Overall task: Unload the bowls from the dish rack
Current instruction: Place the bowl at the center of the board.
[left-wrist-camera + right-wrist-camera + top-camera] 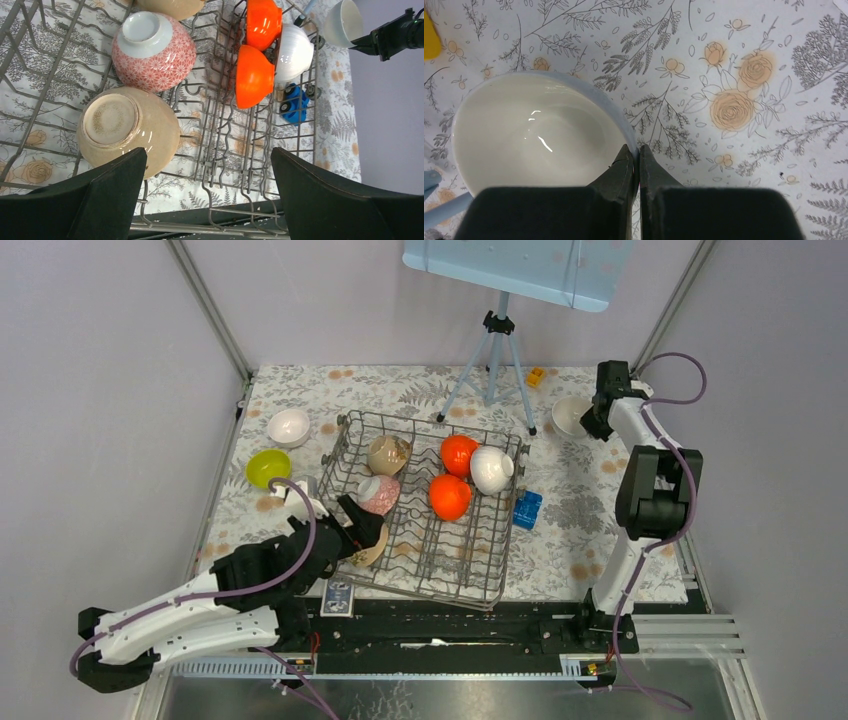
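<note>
The grey wire dish rack [480, 575] sits mid-table and holds several bowls: two beige [385, 453] [372, 552], a pink patterned one [378, 494], two orange [458, 453] [449, 496] and a white one [491, 469]. My left gripper [362, 525] is open over the rack's near-left corner. In the left wrist view its left finger [107, 192] overlaps the edge of the upturned beige bowl [125, 127], and part of the bowl and rack wires [225, 165] lie between the jaws. My right gripper [639, 150] is shut on the rim of a white bowl [534, 135] held just above the table at the far right [568, 416].
A white bowl [289, 426] and a lime bowl [268, 469] stand on the table left of the rack. A blue block [527, 508] lies at the rack's right side. A grey tripod [497, 350] and a small yellow block [536, 376] are at the back.
</note>
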Action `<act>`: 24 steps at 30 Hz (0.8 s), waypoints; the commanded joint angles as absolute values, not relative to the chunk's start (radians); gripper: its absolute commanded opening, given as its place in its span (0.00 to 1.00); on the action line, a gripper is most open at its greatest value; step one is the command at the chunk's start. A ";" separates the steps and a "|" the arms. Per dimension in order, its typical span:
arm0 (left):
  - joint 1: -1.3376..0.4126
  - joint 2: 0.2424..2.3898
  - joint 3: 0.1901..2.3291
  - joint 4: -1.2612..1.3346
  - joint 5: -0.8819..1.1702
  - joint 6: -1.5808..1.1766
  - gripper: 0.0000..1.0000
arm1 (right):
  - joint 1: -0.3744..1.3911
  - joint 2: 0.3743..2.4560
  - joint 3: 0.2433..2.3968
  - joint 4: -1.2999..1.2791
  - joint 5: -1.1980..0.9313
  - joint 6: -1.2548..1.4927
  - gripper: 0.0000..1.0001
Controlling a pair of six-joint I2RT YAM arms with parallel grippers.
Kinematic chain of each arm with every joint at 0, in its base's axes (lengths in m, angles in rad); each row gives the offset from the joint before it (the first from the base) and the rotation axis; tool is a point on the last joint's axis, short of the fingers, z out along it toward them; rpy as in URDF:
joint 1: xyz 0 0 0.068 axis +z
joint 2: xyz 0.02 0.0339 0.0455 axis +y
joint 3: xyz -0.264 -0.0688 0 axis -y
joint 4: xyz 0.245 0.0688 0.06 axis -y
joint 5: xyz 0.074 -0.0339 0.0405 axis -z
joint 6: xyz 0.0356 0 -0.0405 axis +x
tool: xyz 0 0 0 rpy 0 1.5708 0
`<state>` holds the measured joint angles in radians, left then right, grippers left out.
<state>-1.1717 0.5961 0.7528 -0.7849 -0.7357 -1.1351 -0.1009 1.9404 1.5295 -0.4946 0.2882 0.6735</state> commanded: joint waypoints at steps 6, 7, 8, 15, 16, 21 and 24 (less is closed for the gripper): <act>-1.168 0.640 0.739 -0.762 -0.754 -1.124 0.99 | -0.112 2.034 1.679 -0.539 0.255 0.633 0.00; -1.167 0.646 0.742 -0.757 -0.747 -1.120 0.99 | -0.113 2.038 1.678 -0.535 0.253 0.631 0.00; -1.167 0.653 0.744 -0.756 -0.742 -1.120 0.99 | -0.113 2.042 1.679 -0.533 0.252 0.628 0.00; -1.167 0.678 0.749 -0.759 -0.725 -1.145 0.99 | -0.120 2.081 1.684 -0.552 0.251 0.617 0.00; -1.167 0.676 0.748 -0.760 -0.722 -1.148 0.99 | -0.121 2.079 1.671 -0.543 0.249 0.617 0.00; -1.167 0.659 0.734 -0.767 -0.712 -1.161 0.99 | -0.126 2.080 1.637 -0.528 0.242 0.607 0.00; -1.167 0.652 0.730 -0.766 -0.710 -1.167 0.99 | -0.129 2.081 1.619 -0.525 0.232 0.604 0.03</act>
<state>-1.1717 0.6685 0.7410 -0.7918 -0.7143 -1.1500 -0.1211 2.0922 1.6321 -0.5453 0.2600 0.6147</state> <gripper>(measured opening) 0.988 0.049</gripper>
